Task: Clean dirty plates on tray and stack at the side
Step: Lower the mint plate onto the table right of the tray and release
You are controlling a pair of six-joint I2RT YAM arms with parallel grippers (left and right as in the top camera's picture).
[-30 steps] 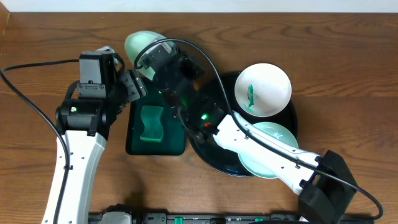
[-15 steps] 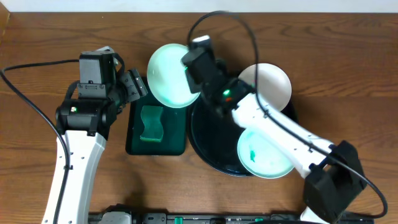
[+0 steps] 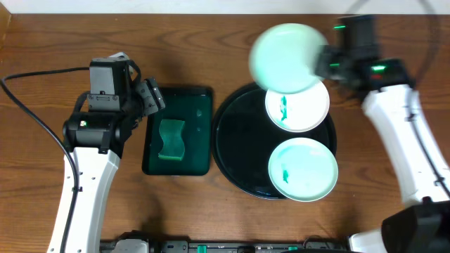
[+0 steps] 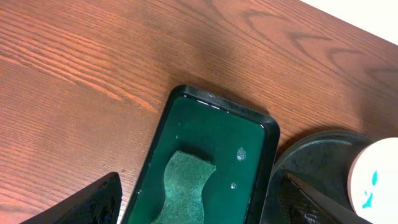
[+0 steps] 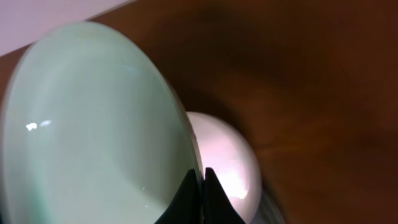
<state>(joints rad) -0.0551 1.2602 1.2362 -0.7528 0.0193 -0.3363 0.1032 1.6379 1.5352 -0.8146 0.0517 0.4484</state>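
My right gripper (image 3: 322, 62), clamped on the rim of a clean-looking mint plate (image 3: 285, 48), has swung it from left of the black tray (image 3: 235, 140) to over the tray's far edge. The white plate (image 3: 304, 107) and the second mint plate (image 3: 302, 170), both smeared, wait on the tray. My left gripper (image 3: 153, 98) hangs open, left of the tray.

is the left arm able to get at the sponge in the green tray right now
Probably yes. The left gripper is open and hangs by the edge of the green tray. The sponge lies uncovered in it, with nothing over it to block the way down.
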